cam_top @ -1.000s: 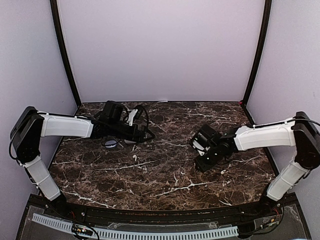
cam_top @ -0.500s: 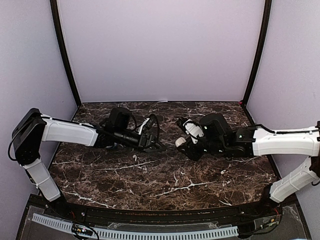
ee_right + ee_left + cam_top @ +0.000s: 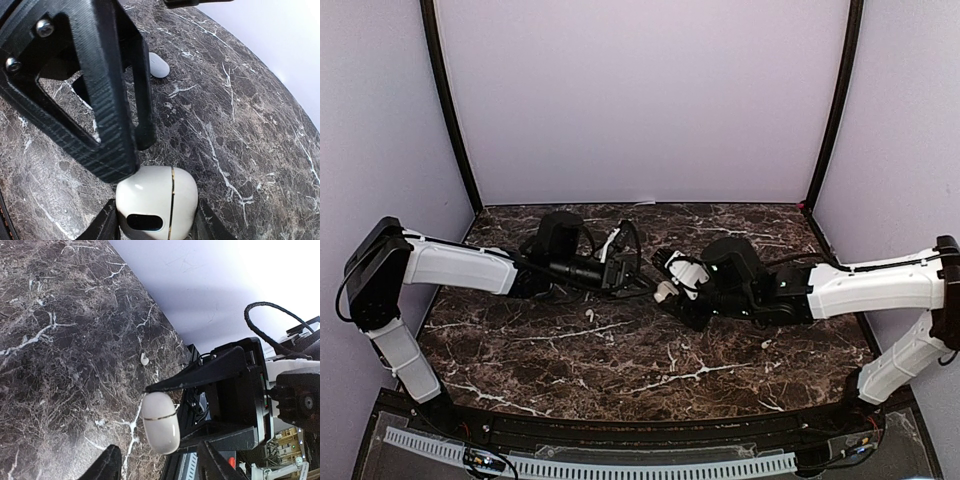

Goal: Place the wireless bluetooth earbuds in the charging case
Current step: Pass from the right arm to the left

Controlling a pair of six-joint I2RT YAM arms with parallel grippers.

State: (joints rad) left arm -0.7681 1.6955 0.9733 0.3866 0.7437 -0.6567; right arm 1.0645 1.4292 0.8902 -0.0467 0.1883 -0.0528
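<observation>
over the table's middle, my right hand grips the charging case across its sides; it looks light, hard, slippery. my left hand is open.

White arms, black joints, looped cable

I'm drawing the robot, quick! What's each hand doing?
Left hand: open, holding nothing.
Right hand: closed, holding the charging case.

right gripper with charging case blocks left gripper, table open nearside
</observation>
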